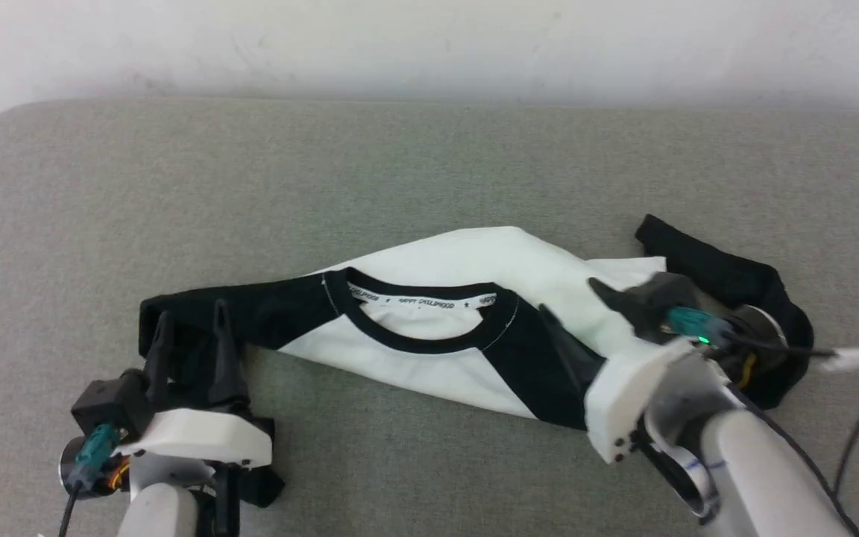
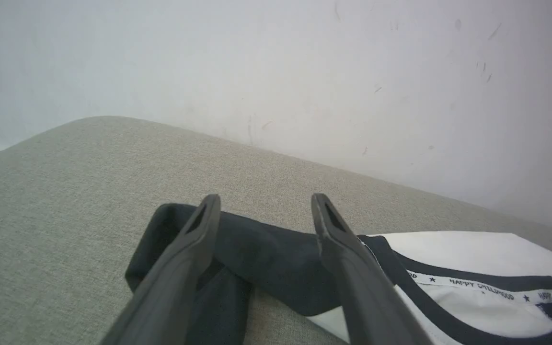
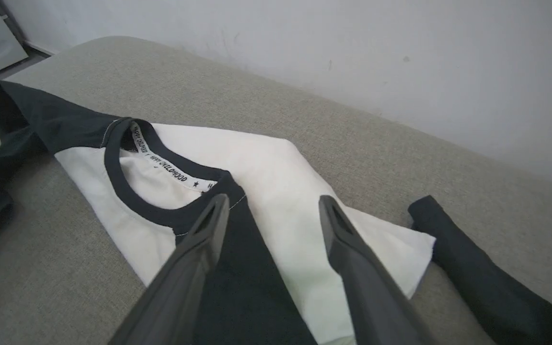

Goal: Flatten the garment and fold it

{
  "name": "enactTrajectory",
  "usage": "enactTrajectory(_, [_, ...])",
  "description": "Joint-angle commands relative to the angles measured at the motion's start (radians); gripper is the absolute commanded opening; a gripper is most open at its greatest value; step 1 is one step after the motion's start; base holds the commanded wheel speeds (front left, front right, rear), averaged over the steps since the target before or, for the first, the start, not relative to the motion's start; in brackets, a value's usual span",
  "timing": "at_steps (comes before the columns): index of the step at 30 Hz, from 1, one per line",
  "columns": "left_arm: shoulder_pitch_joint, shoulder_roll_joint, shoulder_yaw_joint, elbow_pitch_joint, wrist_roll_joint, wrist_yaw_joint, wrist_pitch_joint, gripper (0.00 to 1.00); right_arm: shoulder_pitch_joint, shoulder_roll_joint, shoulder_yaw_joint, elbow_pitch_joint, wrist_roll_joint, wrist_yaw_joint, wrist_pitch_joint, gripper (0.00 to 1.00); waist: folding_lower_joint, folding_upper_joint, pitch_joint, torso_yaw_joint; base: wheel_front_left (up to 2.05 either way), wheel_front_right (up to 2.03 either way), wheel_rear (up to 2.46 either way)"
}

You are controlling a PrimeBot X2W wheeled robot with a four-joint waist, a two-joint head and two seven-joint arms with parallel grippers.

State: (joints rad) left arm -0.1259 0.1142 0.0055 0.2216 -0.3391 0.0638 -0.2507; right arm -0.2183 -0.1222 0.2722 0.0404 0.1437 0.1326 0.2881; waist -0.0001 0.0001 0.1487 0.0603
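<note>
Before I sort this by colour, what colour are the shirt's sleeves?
The sleeves of the garment are black; the head view shows it best.

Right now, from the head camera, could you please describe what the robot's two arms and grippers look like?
The left gripper and right gripper each have two long dark fingers, slotted near the tips, on a white angular housing atop a pale rounded forearm. A teal connector with a black cable plugs in at each wrist; the right one shows a green light.

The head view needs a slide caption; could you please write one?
Left gripper and right gripper, both open, poised over the black sleeves of a rumpled shirt on a grey cushion.
</note>
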Motion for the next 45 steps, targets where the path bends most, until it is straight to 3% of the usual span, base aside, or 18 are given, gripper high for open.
enactTrajectory(1, [0.013, -0.013, -0.008, -0.025, 0.023, -0.002, -0.009, 1.00, -0.050, -0.007, 0.039, 0.040, 0.019, -0.002, 0.020, 1.00, 0.0001, -0.0001, 0.014, 0.023, 0.00, 0.00, 0.00])
enactTrajectory(10, [0.020, -0.052, -0.018, -0.108, 0.087, -0.017, -0.011, 1.00, -0.229, -0.053, 0.173, 0.244, 0.079, -0.002, 0.168, 1.00, 0.0001, -0.0001, 0.050, 0.085, 0.00, 0.00, 0.00])
enactTrajectory(11, [0.019, -0.054, -0.016, -0.106, 0.088, -0.018, -0.011, 1.00, -0.239, -0.059, 0.184, 0.256, 0.089, -0.002, 0.183, 0.83, 0.0001, -0.0001, 0.052, 0.089, 0.00, 0.00, 0.00])
enactTrajectory(12, [0.019, -0.055, -0.015, -0.104, 0.088, -0.019, -0.011, 1.00, -0.246, -0.065, 0.196, 0.264, 0.100, -0.002, 0.195, 0.46, 0.0001, -0.0001, 0.053, 0.093, 0.00, 0.00, 0.00])
enactTrajectory(14, [0.019, -0.058, -0.010, -0.100, 0.088, -0.021, -0.011, 1.00, -0.253, -0.074, 0.212, 0.268, 0.123, -0.002, 0.209, 0.05, 0.0001, -0.0001, 0.053, 0.097, 0.00, 0.00, 0.00])
enactTrajectory(15, [0.020, -0.059, -0.008, -0.098, 0.088, -0.021, -0.011, 1.00, -0.256, -0.080, 0.220, 0.265, 0.130, -0.002, 0.212, 0.00, 0.0001, -0.0001, 0.053, 0.099, 0.00, 0.00, 0.00])
enactTrajectory(21, [0.038, -0.062, 0.007, -0.084, 0.090, -0.021, -0.011, 1.00, -0.231, -0.104, 0.272, 0.195, 0.191, -0.002, 0.202, 0.00, 0.0001, -0.0001, 0.027, 0.085, 0.00, 0.00, 0.00])
enactTrajectory(25, [0.051, -0.063, 0.013, -0.084, 0.099, -0.018, -0.011, 1.00, -0.186, -0.151, 0.374, 0.078, 0.297, -0.002, 0.236, 0.00, 0.0001, -0.0001, -0.005, 0.068, 0.00, 0.00, 0.00])
enactTrajectory(29, [0.066, -0.063, 0.021, -0.086, 0.105, -0.014, -0.011, 1.00, -0.146, -0.290, 0.515, -0.077, 0.430, -0.002, 0.335, 0.00, 0.0001, -0.0001, -0.032, 0.044, 0.00, 0.00, 0.00])
enactTrajectory(32, [0.076, -0.063, 0.024, -0.089, 0.109, -0.013, -0.011, 1.00, -0.105, -0.396, 0.542, -0.130, 0.467, -0.002, 0.425, 0.00, 0.0001, -0.0001, -0.046, 0.029, 0.00, 0.00, 0.00])
enactTrajectory(34, [0.082, -0.063, 0.027, -0.092, 0.111, -0.013, -0.011, 1.00, -0.067, -0.433, 0.528, -0.136, 0.481, -0.002, 0.472, 0.00, 0.0001, -0.0001, -0.052, 0.020, 0.00, 0.00, 0.00])
enactTrajectory(35, [0.083, -0.063, 0.026, -0.093, 0.112, -0.013, -0.011, 1.00, -0.050, -0.445, 0.516, -0.137, 0.475, -0.002, 0.482, 0.33, 0.0001, -0.0001, -0.052, 0.018, 0.00, 0.00, 0.00])
enactTrajectory(36, [0.084, -0.063, 0.026, -0.094, 0.113, -0.014, -0.011, 1.00, -0.029, -0.451, 0.504, -0.133, 0.472, -0.002, 0.495, 1.00, 0.0001, -0.0001, -0.054, 0.016, 0.00, 0.00, 0.00])
enactTrajectory(41, [0.090, -0.063, 0.015, -0.089, 0.116, -0.018, -0.011, 1.00, 0.071, -0.396, 0.369, -0.123, 0.450, -0.002, 0.475, 1.00, 0.0001, -0.0001, -0.061, 0.012, 0.00, 0.00, 0.00])
enactTrajectory(45, [0.090, -0.063, -0.014, -0.080, 0.124, -0.033, -0.009, 1.00, 0.142, -0.309, 0.216, -0.143, 0.369, -0.002, 0.343, 1.00, 0.0001, -0.0001, -0.069, 0.017, 0.00, 0.00, 0.00])
